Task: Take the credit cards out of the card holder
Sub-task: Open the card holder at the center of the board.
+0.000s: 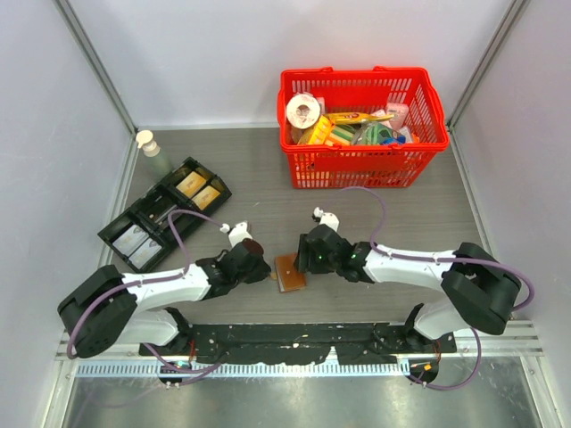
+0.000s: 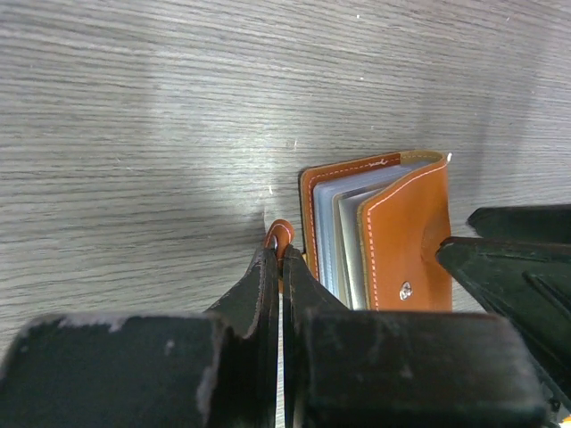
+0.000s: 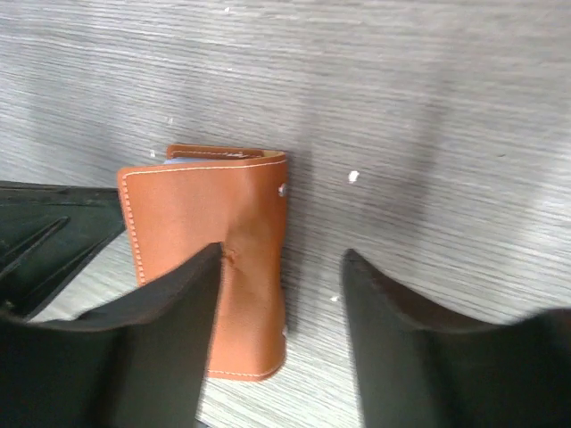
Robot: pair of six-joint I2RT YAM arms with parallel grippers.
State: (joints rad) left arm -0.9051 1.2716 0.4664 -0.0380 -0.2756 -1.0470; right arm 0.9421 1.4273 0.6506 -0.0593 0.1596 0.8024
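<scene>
Left wrist view: the left gripper point(image 2: 281, 260) is clenched on the closing tab point(image 2: 279, 234) of the card holder point(image 2: 393, 236), with the tab pinched between the fingertips at the middle of the holder's left side. Judgement: this pinch anchors one side so the covers can be drawn apart. The holder lies on the table point(image 1: 401, 223) between the two arms, partly agape, with pale sleeves point(image 2: 343, 234) showing in the gap.

The right gripper point(image 3: 281, 257) is released, jaws well apart. One finger lies over the brown cover, the other over bare table beside it. Judgement: it is placed to press or take the free cover, and is not gripping it.

Not determinable: whether that finger actually touches the leather, and whether the sleeves hold credit cards, since no card face shows. The left wrist view loses the holder's near edge behind the fingers. From above, the holder is small and partly masked by the gripper heads.
</scene>
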